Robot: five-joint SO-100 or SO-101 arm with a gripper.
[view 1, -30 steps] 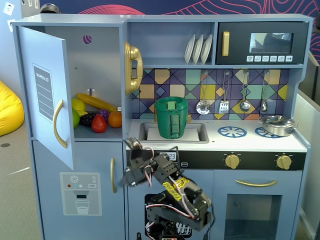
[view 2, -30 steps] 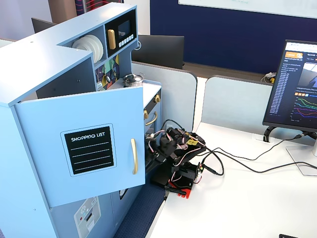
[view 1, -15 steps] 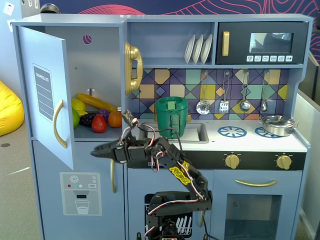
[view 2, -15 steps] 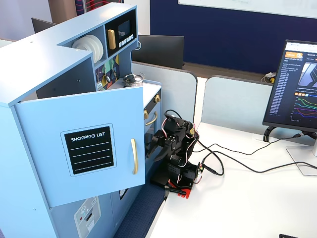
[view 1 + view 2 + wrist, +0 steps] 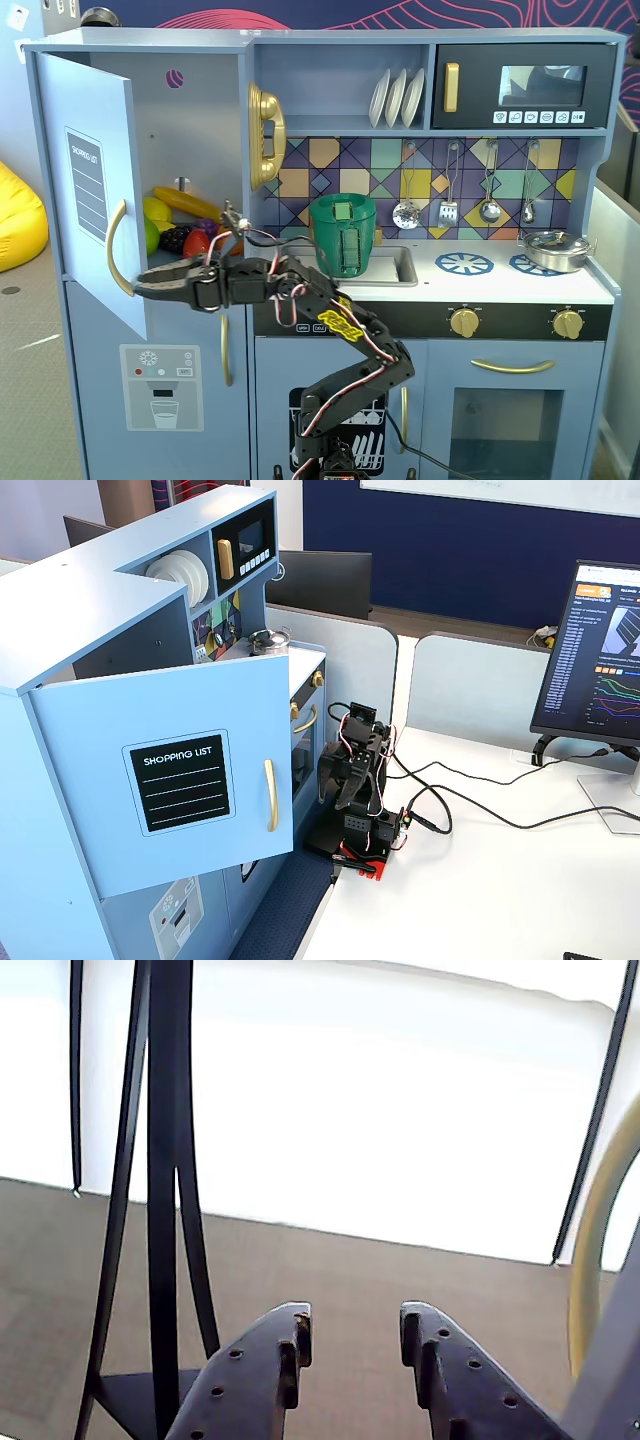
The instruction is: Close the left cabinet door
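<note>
Hand [image 5: 355, 1335] parted, wrist view only; left cabinet door [image 5: 165, 780] wide open.

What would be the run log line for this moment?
left cabinet door: open | gripper: open, beside gold handle, nothing held | fridge: toy food visible

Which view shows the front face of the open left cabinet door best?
A fixed view, side-on: the left cabinet door faces it fully, with the SHOPPING LIST panel readable and the gold handle clear. The front fixed view shows it foreshortened, the pincer at its edge. The wrist view catches only a handle sliver.
</note>
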